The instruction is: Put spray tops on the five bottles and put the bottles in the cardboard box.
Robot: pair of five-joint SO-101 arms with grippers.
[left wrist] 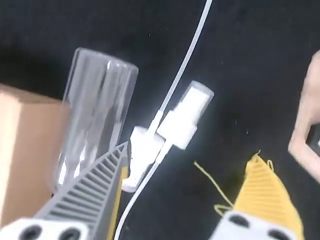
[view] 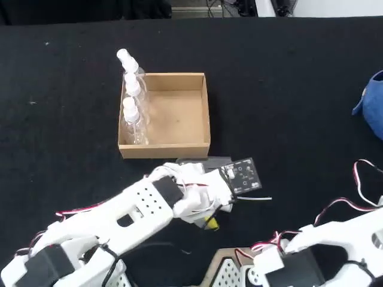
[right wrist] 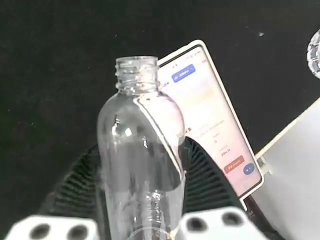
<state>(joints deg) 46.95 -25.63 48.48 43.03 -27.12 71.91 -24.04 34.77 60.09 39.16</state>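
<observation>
Your cardboard box [view: 179, 113] sits open-topped on the black table [view: 287, 89], w/ three capped bottles [view: 133, 101] inside. They stand upright in a row against one side wall, white spray heads up.

Your left gripper [left wrist: 190, 152] is just off the box's near wall, fingers spread wide and pinching nothing. On the table between the fingers lies a loose spray top [left wrist: 184, 117]. It's on its side, and its thin dip tube [left wrist: 192, 45] runs out away from the gripper. Beside it, close to the box wall, is a clear bottle [left wrist: 95, 115]. Its long axis runs away from the gripper, flat base at the far end. There's a white piece at its near end, but you can't tell from here if that's a fitted top.

Your right gripper [right wrist: 142, 150] is clamped on an uncapped bottle [right wrist: 135, 115], dark ridged pads on both sides of the body. The bottle's long axis runs in line w/ the gripper, open threaded neck pointing away from the wrist. It's smooth clear plastic w/ rounded shoulders.

Behind that bottle a phone [right wrist: 210, 115] lies flat on the table, screen lit. A blue object [view: 374, 107] sits at the table's edge, well apart from the box.
</observation>
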